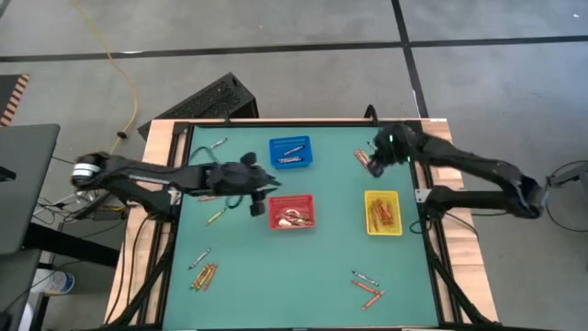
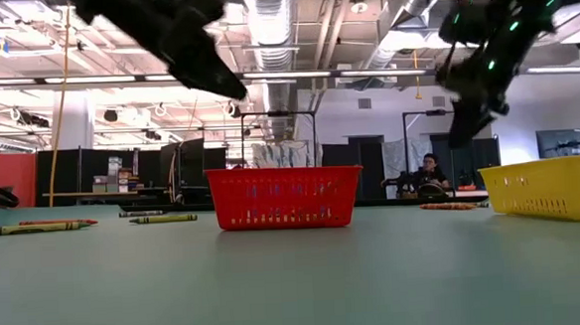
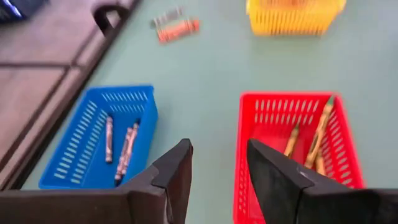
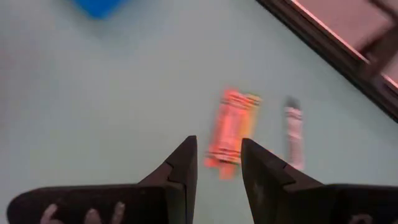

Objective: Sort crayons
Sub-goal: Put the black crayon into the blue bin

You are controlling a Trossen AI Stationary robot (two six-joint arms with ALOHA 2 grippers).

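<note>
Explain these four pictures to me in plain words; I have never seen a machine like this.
Two dark robot arms work at a green table, sorting crayons into baskets. One picture looks down from above, one looks level across the table, and two come from cameras on the wrists. The left gripper hangs open and empty beside the red basket. The right gripper hangs open and empty over loose orange crayons. A blue basket and a yellow basket also hold crayons; more lie scattered.
</note>
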